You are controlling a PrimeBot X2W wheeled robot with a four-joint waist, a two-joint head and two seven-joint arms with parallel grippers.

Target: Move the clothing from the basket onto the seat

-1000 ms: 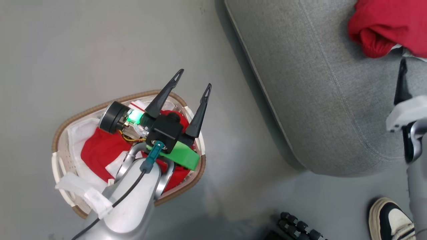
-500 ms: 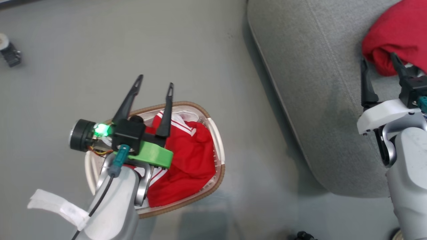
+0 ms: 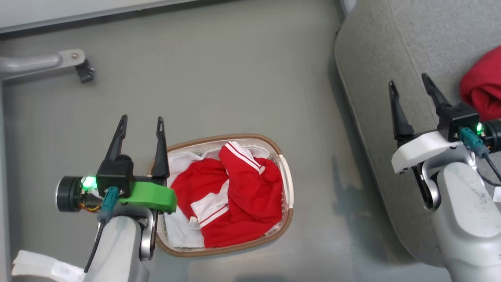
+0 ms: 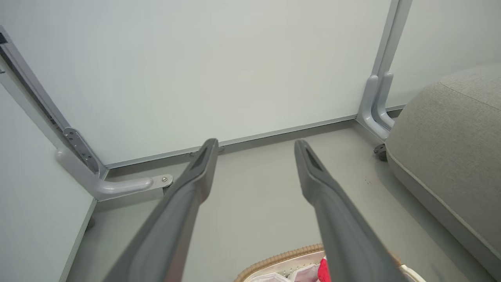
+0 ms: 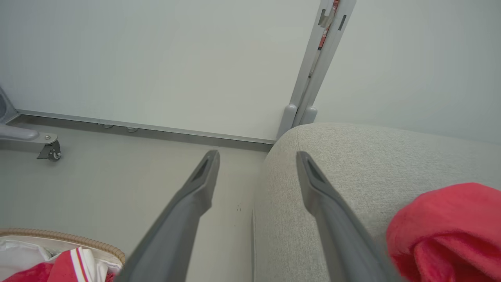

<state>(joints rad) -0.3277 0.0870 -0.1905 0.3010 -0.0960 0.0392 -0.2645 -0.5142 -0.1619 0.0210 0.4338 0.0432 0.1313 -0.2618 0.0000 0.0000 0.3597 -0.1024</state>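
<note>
The fingers (image 3: 160, 152) of the left gripper (image 3: 142, 119) are standing spread wide with nothing between them, and those of the right gripper (image 3: 408, 80) are gaping just as wide, empty too. A red striped garment (image 3: 242, 192) is lying crumpled in the basket (image 3: 219, 138), its white stripes and trim showing across the folds. A small white label (image 3: 193, 223) is peeking out at its near edge, and the white liner (image 3: 178, 231) is showing beneath it on the robot's left side. A second red bundle (image 3: 483, 92) is sitting on the seat (image 3: 391, 47), far to the right, just beside the right gripper's body. The left gripper is hovering at the basket's left end, one finger overlapping the rim from where I am looking and the other hanging over the floor (image 3: 235, 78), both tips pointing toward the wall (image 3: 78, 11). The right gripper is hovering at the seat's edge. Seen along its wrist, one finger is lining up over the floor and the other over the cushion, with the bundle low on the right. The basket is resting on the floor, near the seat but apart from it, with a strip of bare floor running between them. Farther off, a grey metal leg (image 3: 35, 62) with a small dark caster (image 3: 84, 73) is reaching in from the left along the foot of the pale wall.
</note>
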